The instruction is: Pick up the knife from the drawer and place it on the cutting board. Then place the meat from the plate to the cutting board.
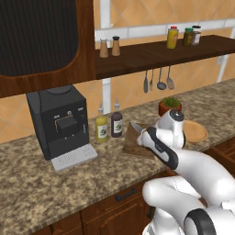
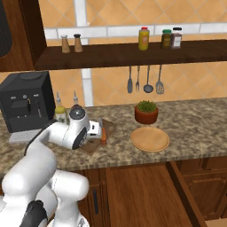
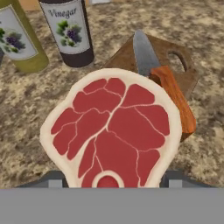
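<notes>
Two steps make up this task, and the first looks done: the small knife with a silvery-grey blade and orange-red handle [image 3: 164,81] lies on the flat brown wooden cutting board [image 3: 183,65], seen in the upper right of the hand view with its handle running toward the board's lower right edge. In the right base view the same knife [image 2: 103,135] rests on the board [image 2: 93,144] at centre left, just beside the white wrist.

Second step is in hand. The pinkish-red raw steak slab with a whitish fat rim [image 3: 116,133] sits in the middle of the hand view, with its lower edge between the dark finger tips of the gripper [image 3: 111,183], whose jaws stand wide and appear clamped on the meat's sides. The round tan-orange plate [image 2: 150,139] lies bare at centre right of the right base view, well apart from the arm, so the meat is off it and carried over the board. In the left base view the hand [image 1: 170,126] hangs above the board [image 1: 133,144], right of the two bottles.

My judgement: the next move calls for lowering the steak onto a free part of the board, left of the knife, then parting the fingers. How high the meat hangs above the wood I cannot tell.
</notes>
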Controlling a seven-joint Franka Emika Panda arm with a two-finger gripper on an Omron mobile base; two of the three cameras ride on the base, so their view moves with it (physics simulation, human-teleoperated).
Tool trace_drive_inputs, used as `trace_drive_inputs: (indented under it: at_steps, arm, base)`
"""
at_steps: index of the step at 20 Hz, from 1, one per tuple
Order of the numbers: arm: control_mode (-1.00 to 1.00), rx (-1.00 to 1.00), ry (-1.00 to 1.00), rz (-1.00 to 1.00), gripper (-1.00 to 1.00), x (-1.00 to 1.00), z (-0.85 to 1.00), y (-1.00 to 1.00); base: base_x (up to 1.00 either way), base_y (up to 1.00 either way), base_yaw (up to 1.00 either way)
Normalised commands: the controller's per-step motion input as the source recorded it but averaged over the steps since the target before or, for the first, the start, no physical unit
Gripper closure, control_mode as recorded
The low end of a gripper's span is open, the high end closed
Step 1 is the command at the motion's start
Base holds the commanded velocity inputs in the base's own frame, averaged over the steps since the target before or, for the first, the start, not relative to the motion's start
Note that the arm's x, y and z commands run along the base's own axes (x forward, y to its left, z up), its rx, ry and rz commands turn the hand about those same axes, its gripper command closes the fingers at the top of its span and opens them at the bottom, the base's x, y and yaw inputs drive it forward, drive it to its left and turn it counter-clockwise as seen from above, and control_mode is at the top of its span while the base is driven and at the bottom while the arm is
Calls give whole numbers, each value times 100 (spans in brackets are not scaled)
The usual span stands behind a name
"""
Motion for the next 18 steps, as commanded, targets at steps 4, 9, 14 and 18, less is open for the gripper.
trace_drive_inputs:
  at_steps: [4, 9, 14, 18]
  arm:
    - [-100, -1, 0, 3, 100, 28, -31, 6]
    - [-100, 0, 0, 4, 100, 14, -25, 10]
    - [-100, 0, 1, 2, 100, 10, -31, 2]
    - [-100, 0, 3, 1, 100, 8, -35, 6]
  base:
    - [0, 0, 0]
    - [0, 0, 0]
    - [0, 0, 0]
    - [0, 0, 0]
